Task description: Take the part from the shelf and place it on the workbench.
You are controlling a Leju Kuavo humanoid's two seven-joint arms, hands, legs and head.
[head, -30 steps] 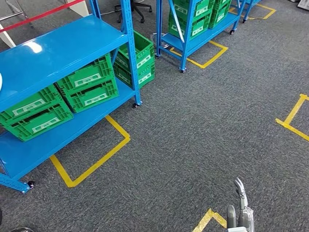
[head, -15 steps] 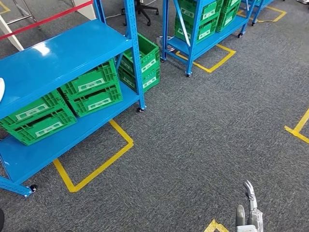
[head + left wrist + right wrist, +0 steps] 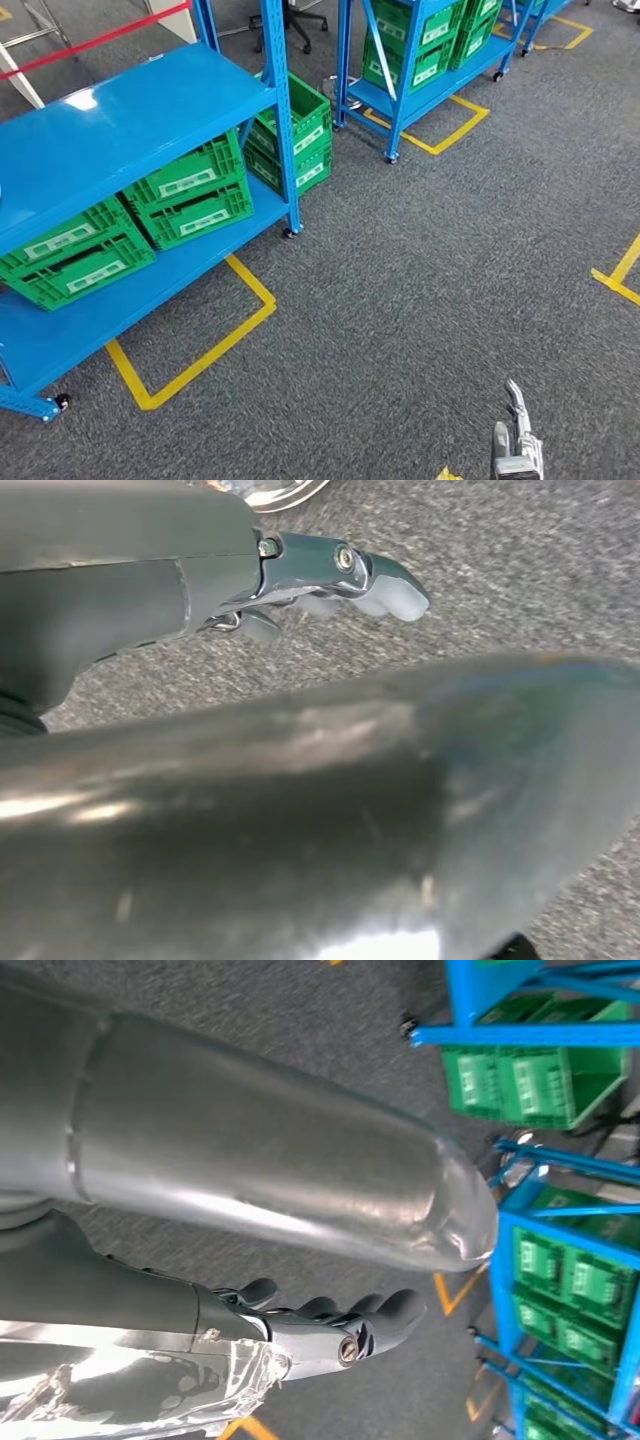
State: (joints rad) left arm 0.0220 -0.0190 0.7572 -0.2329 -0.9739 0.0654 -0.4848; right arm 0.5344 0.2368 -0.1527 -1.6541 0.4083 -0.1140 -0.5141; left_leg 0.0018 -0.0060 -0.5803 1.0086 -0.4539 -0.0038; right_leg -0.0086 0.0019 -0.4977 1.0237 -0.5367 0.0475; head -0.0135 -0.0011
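Shelf (image 3: 136,110) glossy blue, green crates (image 3: 189,190) beneath; left hand (image 3: 249,580) and right hand (image 3: 517,448) empty, fingers outstretched

right hand (image 3: 332,1335): dark fingers (image 3: 392,1312), silver screw | thumb: glossy grey

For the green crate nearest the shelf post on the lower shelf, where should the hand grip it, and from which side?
Probably grip the green crate by the slot in its long wall that faces the aisle, coming from the carpet side. The upper shelf board covers its top, and the neighbouring crate blocks one end.
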